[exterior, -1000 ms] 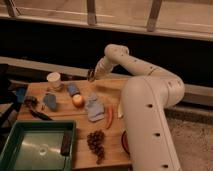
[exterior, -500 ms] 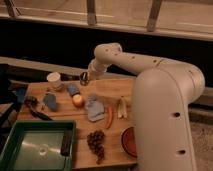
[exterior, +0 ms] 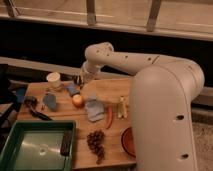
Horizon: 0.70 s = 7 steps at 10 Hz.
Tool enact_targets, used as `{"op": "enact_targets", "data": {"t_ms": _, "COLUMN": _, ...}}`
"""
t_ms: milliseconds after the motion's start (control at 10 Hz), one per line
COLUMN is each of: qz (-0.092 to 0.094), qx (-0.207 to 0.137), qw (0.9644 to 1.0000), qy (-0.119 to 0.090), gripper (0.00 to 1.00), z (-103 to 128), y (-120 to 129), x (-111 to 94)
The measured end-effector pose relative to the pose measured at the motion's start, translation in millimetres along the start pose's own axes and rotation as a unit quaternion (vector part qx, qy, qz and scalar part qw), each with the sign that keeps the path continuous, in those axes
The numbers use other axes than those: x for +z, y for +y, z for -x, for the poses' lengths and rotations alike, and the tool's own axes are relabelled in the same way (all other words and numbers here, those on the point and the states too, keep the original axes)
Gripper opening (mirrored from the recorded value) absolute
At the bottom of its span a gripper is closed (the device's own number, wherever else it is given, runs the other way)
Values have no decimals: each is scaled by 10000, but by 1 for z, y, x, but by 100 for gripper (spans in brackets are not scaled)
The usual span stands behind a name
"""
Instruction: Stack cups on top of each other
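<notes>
White cup on wooden table, jaws near it

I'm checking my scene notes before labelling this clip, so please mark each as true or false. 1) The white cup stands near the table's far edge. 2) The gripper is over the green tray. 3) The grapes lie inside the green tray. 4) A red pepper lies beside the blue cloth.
1) True: the white cup stands upright near the far edge of the table.
2) False: the gripper is at the back of the table, close beside the white cup and far from the green tray.
3) False: the grapes lie on the table beside the tray.
4) True: the red pepper lies next to the blue cloth.
</notes>
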Motion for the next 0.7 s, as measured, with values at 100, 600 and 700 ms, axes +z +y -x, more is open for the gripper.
{"op": "enact_targets", "data": {"t_ms": 100, "qz": 0, "qx": -8, "qw": 10000, "qy": 12, "gripper": 18, "z": 1, "y": 1, "x": 1}}
{"op": "enact_targets", "data": {"t_ms": 600, "qz": 42, "qx": -601, "qw": 9980, "qy": 186, "gripper": 18, "z": 35, "y": 49, "x": 38}}
{"op": "enact_targets", "data": {"t_ms": 700, "qz": 80, "qx": -799, "qw": 9965, "qy": 216, "gripper": 18, "z": 43, "y": 67, "x": 46}}
